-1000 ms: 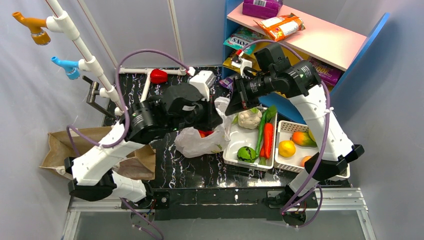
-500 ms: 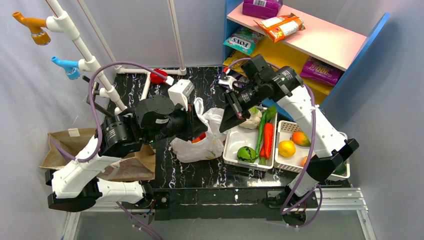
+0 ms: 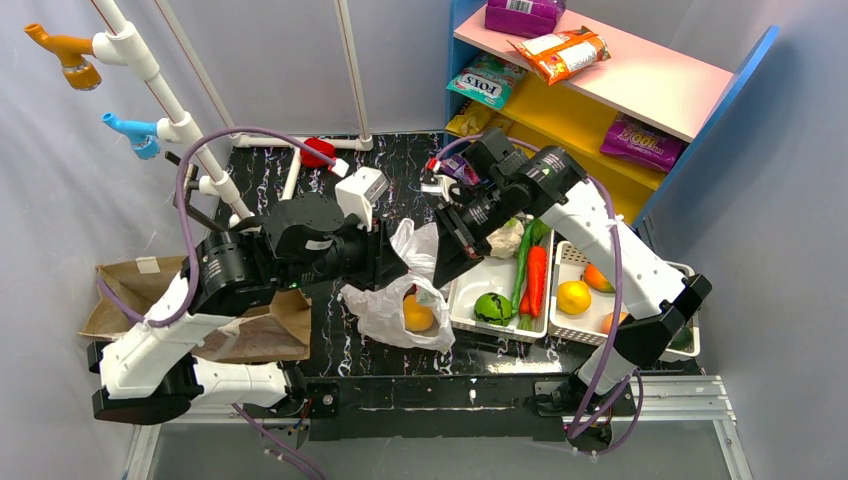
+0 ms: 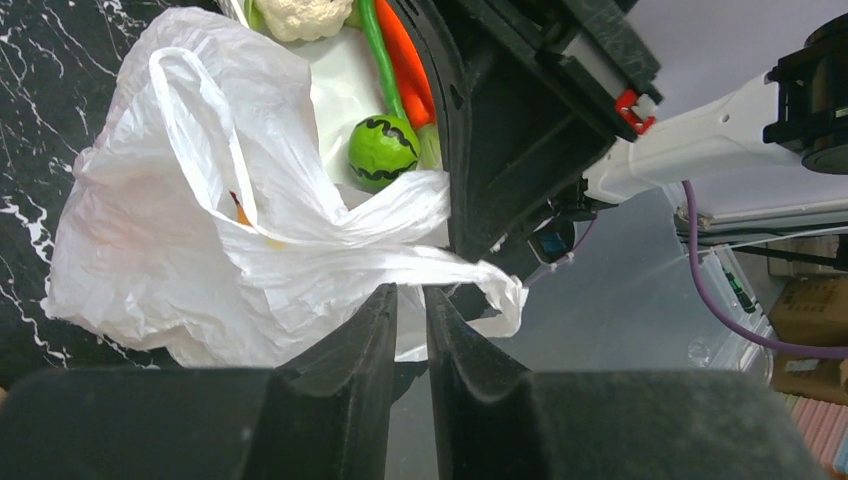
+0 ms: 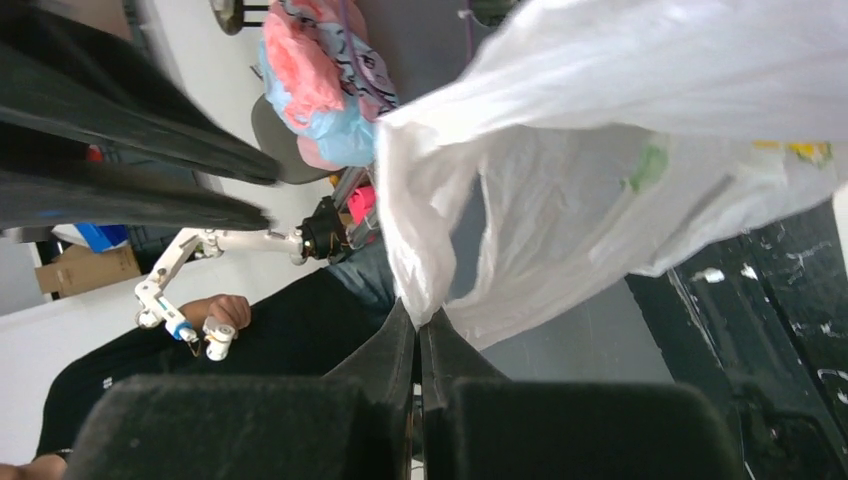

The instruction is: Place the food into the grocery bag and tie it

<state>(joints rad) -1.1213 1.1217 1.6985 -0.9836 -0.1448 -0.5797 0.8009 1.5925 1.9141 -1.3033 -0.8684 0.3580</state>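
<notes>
We see the bag (image 3: 385, 310) on the table (image 3: 330, 345) between the arms, just left of the tray (image 3: 465, 292). An orange fruit (image 3: 417, 312) shows through its open mouth. Our right gripper (image 5: 417, 318) is pinched tight on one handle, which rises white from its tips. Our left gripper (image 4: 410, 300) stands at a narrow gap. A twisted strip of the bag lies across its fingertips, and we cannot tell whether it is gripped. A green ball (image 4: 384, 150) lies in the tray beyond the bag.
</notes>
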